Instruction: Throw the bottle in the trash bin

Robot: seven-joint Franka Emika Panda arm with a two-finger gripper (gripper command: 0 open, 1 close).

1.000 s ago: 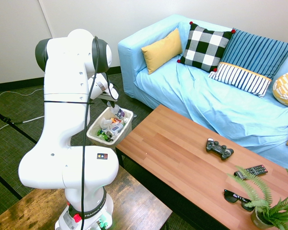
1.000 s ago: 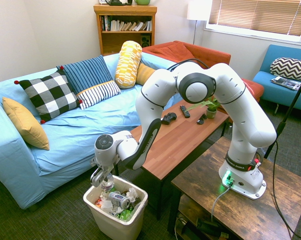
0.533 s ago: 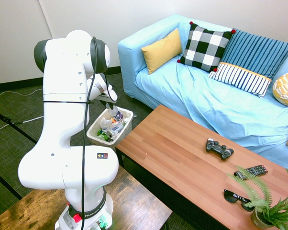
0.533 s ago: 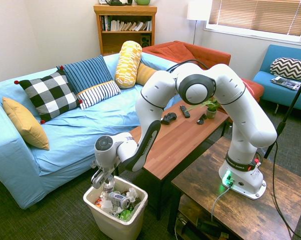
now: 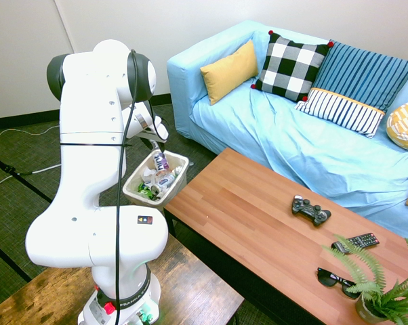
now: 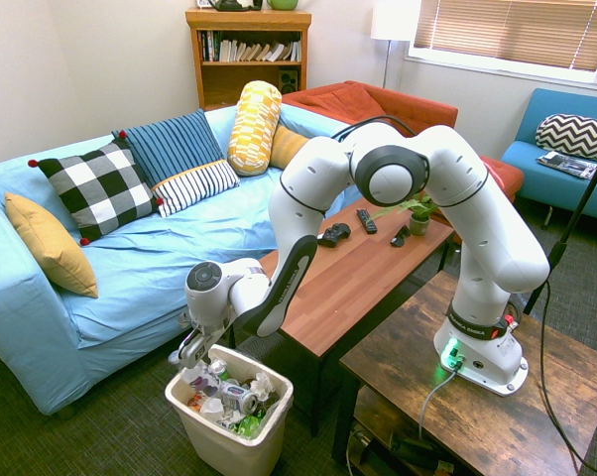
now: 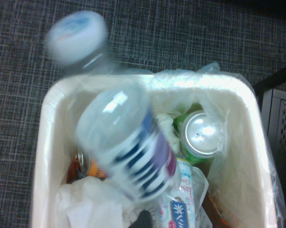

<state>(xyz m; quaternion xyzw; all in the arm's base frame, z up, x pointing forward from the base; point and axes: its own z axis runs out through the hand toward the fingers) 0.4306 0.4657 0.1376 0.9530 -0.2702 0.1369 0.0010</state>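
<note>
The gripper hangs just above the far-left corner of the trash bin, pointing down, with the arm reaching out low from the coffee table side. Its fingers are small and partly hidden in both exterior views, but they stand well apart and grip nothing, though I cannot tell whether they are still opening.

The bottle shows blurred in the wrist view, its white cap over the bin's rim and its purple-and-white label over the rubbish inside. In the first exterior view the bottle stands tilted at the bin's far end, right under the gripper. Whether it touches the rubbish beneath cannot be made out.

The trash bin sits on the dark carpet between the blue sofa and the end of the wooden coffee table. It is lined with a clear bag and holds crumpled paper, a green can and other packaging.

On the table's far end lie a game controller, a remote and sunglasses, beside a potted fern. Cushions rest along the sofa: yellow, checked and striped.
</note>
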